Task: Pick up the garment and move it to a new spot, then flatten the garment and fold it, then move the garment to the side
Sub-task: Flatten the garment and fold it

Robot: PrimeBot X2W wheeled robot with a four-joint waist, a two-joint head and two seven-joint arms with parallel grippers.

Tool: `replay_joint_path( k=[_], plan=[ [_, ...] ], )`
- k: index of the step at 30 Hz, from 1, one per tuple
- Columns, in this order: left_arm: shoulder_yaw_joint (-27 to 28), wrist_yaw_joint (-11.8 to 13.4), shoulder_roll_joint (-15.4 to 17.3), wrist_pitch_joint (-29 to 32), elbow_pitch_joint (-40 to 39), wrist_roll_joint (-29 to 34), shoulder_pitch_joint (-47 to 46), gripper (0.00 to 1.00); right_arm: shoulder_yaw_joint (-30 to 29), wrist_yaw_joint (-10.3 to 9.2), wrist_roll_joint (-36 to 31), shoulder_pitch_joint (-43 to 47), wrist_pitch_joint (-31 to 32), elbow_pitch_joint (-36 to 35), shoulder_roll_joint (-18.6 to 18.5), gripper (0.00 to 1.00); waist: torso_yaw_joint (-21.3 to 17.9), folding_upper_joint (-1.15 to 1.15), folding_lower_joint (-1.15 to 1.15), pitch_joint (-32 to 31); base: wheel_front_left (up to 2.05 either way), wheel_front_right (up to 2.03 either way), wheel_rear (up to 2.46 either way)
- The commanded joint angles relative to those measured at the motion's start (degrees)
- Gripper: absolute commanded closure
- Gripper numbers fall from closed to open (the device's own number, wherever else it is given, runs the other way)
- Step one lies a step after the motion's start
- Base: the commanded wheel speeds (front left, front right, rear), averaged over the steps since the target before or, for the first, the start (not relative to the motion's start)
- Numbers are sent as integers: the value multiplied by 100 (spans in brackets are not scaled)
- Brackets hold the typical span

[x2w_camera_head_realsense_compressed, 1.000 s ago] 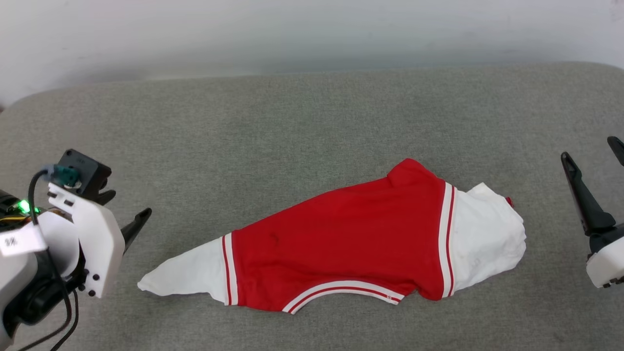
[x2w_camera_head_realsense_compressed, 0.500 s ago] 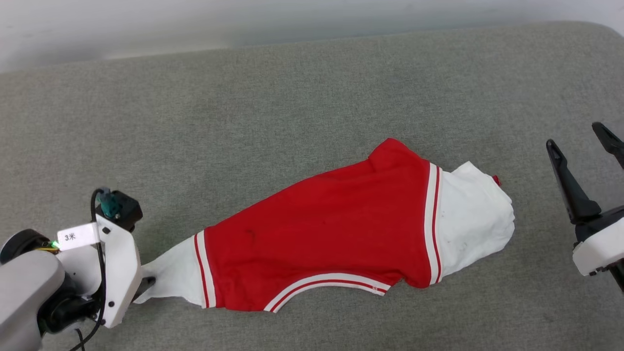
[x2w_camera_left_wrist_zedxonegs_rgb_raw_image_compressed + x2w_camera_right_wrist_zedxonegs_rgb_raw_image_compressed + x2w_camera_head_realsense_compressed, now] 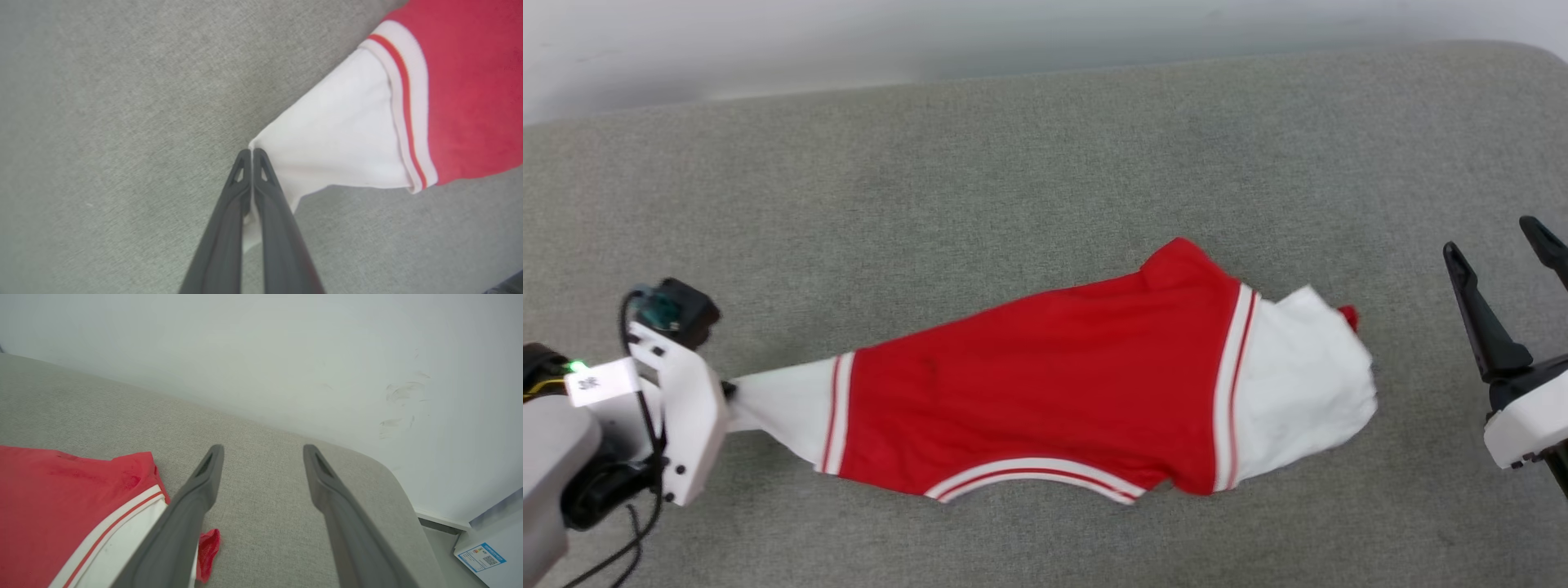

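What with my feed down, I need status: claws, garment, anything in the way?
Left claw shut on garment at white sleeve tip. Right claw open, off the cloth. Nothing seen blocking.

garment (image 3: pixel 1045 384): matt knit cloth | couch (image 3: pixel 1013 204): rough grey woven fabric

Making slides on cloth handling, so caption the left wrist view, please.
The left hand is shut on the white sleeve tip of the red garment, on a grey cushion.

Bright, even, soft-shadowed light; wrist views slightly blurred, stretched toward edges.
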Motion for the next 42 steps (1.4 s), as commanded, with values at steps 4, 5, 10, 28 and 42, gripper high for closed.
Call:
replay_joint_path(
  k=[4,5,10,28,42],
  plan=[
    [36,150,101,-231,139,1,161,100,-15,-6,19,165,26,30,55,0,38,0,0,-83,0,0,0],
    [52,193,74,-300,168,-34,213,100,-2,-6,23,168,33,29,57,0,42,0,0,-100,0,0,0],
    [226,562,-94,-1216,200,174,405,0,155,-6,34,42,157,-51,-114,0,71,0,0,-240,0,0,0],
    [1950,3480,-642,-3990,-1445,1440,1861,0,1918,-6,2024,-772,3843,-214,-1573,0,249,0,0,-393,0,0,0],
    [3937,3533,-2376,-3982,-2422,3315,3420,0,2483,-4,2577,-898,4215,1305,-813,0,604,0,0,88,0,0,0]
  ],
)
